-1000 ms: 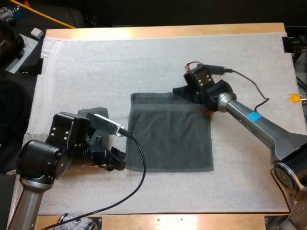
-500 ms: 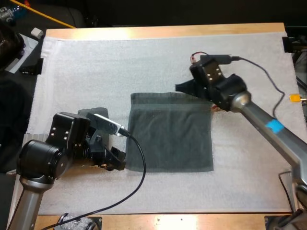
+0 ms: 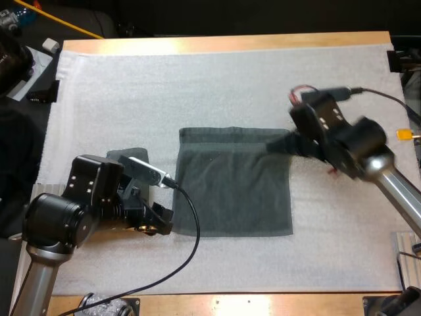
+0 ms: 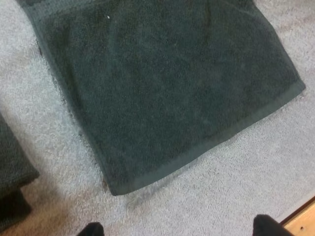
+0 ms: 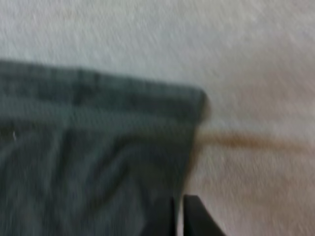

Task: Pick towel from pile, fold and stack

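A dark grey-green towel (image 3: 233,181) is being shown spread flat as a rough square near the middle of the white mat (image 3: 217,79), which is being carried by the wooden surface (image 3: 223,43). The left gripper (image 4: 179,228) is being held low over the mat, just off the towel's near left corner. Its two black fingers (image 4: 268,227) are being kept wide apart, with nothing between them and clear of the cloth. A second dark towel (image 3: 129,156) is being partly hidden by the left arm; it is lying on the mat near the spread towel's left edge, apart from it, and whether it is folded cannot be told. The right gripper (image 3: 273,145) is being held at the spread towel's far right corner, its tips being pointed toward the cloth. In the right wrist view its fingers (image 5: 199,223) are being shown drawn together with barely a sliver between them, clamped on nothing, by the towel's right edge near that corner. Whether the tips are touching the cloth cannot be told. Light wrinkles are being shown behind the hemmed far edge, and the corner itself is lying flat on the mat.
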